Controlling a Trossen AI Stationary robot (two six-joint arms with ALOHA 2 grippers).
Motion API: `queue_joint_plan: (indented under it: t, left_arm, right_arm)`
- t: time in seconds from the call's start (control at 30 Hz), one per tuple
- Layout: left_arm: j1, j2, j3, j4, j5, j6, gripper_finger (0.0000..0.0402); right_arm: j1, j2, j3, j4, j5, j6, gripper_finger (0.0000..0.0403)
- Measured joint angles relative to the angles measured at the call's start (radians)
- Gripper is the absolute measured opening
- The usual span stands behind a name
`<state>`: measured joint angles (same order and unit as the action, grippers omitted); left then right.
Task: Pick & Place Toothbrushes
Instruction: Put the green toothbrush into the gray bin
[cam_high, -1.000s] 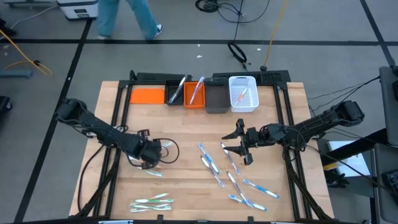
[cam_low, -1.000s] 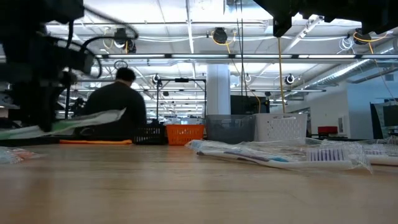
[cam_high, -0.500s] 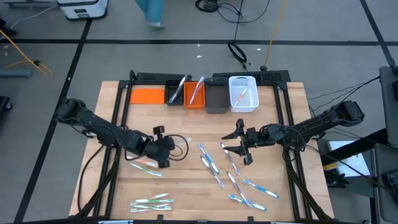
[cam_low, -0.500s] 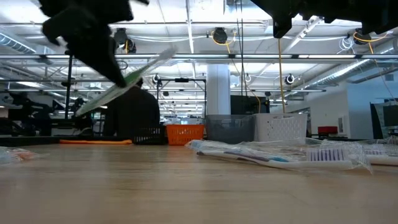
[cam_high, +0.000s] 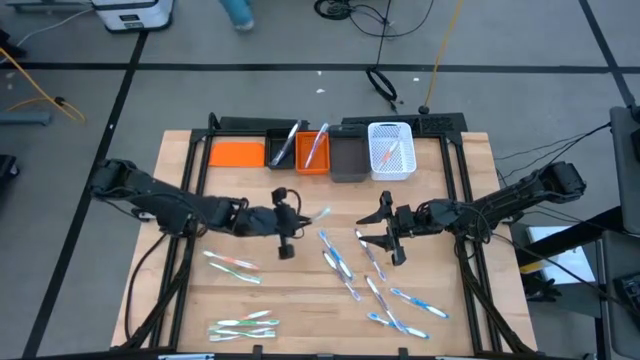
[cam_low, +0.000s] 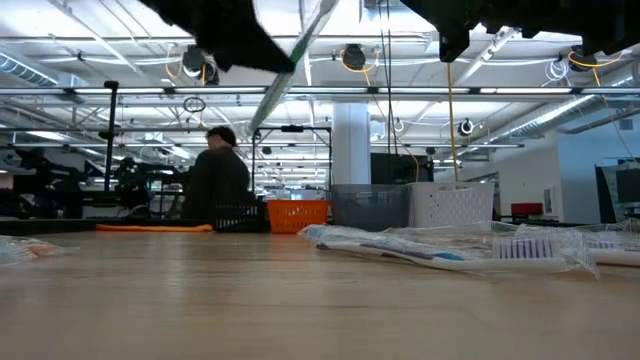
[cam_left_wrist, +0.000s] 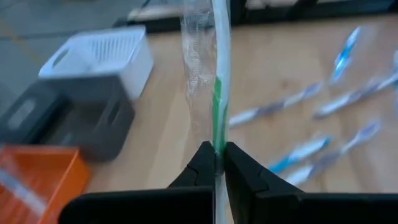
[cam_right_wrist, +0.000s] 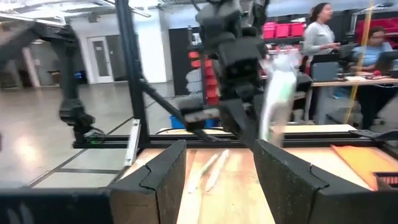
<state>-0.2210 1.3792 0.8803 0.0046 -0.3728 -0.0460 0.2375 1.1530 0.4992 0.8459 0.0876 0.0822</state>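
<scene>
Two arms share your table in the high view: the left gripper (cam_high: 300, 222) sits near the middle, pinched shut on a green toothbrush (cam_high: 314, 216) whose free end points toward the right gripper, while the right gripper (cam_high: 377, 232) waits on the right side with its fingers spread and nothing between them. Loose toothbrushes (cam_high: 375, 283) lie scattered on the wood between and below the two grippers, a pair of them (cam_high: 232, 265) lies under the left arm, and another small cluster (cam_high: 243, 326) rests near the front edge. Along the far edge you have an orange tray (cam_high: 236, 153), a black bin (cam_high: 282, 148) and an orange bin (cam_high: 313, 150) each with brushes inside, a grey bin (cam_high: 348, 160), and a white basket (cam_high: 391, 150) holding more. In the low view the held brush (cam_low: 292, 60) hangs tilted high above the tabletop — wrapped brushes (cam_low: 440, 250) lie flat at the right, and a person (cam_low: 215, 180) stands in the room behind. In the left wrist view you can see the fingertips (cam_left_wrist: 202, 163) closed tight on the wrapped green brush (cam_left_wrist: 217, 81), with the white basket (cam_left_wrist: 99, 53) and grey bin (cam_left_wrist: 74, 112) beyond. In the right wrist view its own fingers (cam_right_wrist: 286, 180) stand well apart and empty, facing the left gripper (cam_right_wrist: 239, 118) and its brush (cam_right_wrist: 277, 93).
</scene>
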Motion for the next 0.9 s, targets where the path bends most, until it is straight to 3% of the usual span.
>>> queue_joint_plan:
  t: [0.3, 0.63, 0.9]
  left_arm:
    - [0.049, 0.000, 0.000, 0.242, 0.119, 0.027, 0.0005]
    - [0.059, 0.008, 0.000, 0.328, 0.130, 0.053, 0.0008]
    - [0.059, 0.008, 0.000, 0.368, 0.147, 0.065, 0.0005]
  right_arm:
    - [-0.002, 0.000, 0.000, 0.006, 0.126, -0.024, 0.0180]
    - [-0.020, 0.031, 0.001, 0.160, 0.125, -0.076, 0.0180]
    - [-0.077, 0.154, 0.066, 0.201, 0.101, -0.065, 0.0180]
